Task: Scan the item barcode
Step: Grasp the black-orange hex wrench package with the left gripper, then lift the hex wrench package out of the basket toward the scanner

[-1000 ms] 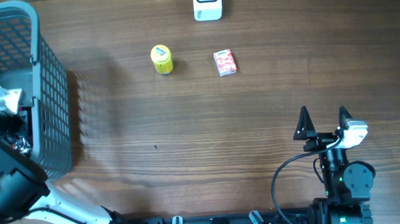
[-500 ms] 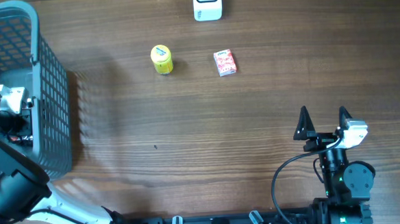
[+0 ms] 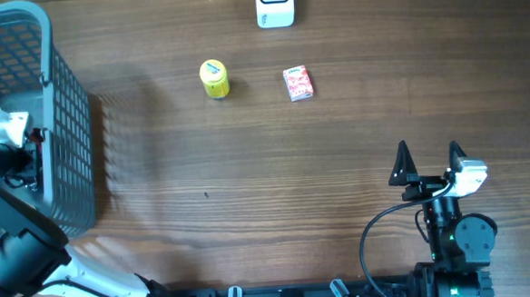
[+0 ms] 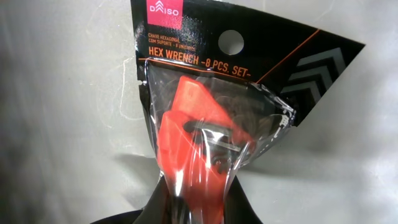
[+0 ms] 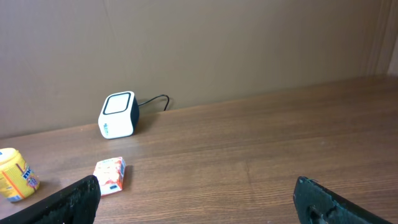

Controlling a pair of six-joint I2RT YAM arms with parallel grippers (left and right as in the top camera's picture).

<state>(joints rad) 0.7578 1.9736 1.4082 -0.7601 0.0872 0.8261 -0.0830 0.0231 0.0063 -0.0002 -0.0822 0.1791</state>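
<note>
In the left wrist view my left gripper (image 4: 198, 200) is shut on the lower end of a hex wrench set (image 4: 205, 118). This item is a clear bag with a red holder inside and a black header card. No barcode shows on the face I see. Overhead, the left gripper (image 3: 15, 152) sits inside the grey mesh basket (image 3: 63, 104) at the far left. The white scanner (image 3: 275, 5) stands at the table's far edge and also shows as the scanner (image 5: 118, 114) in the right wrist view. My right gripper (image 3: 427, 158) hangs open and empty at the lower right.
A yellow can (image 3: 214, 78) and a small red box (image 3: 298, 82) lie on the wood table in front of the scanner. The right wrist view shows the same can (image 5: 13, 174) and box (image 5: 111, 175) at its left. The basket's tall walls surround the left arm.
The left gripper's jaws have closed onto the hex wrench pack inside the basket, and the wrist has shifted slightly. The right arm has not moved.
</note>
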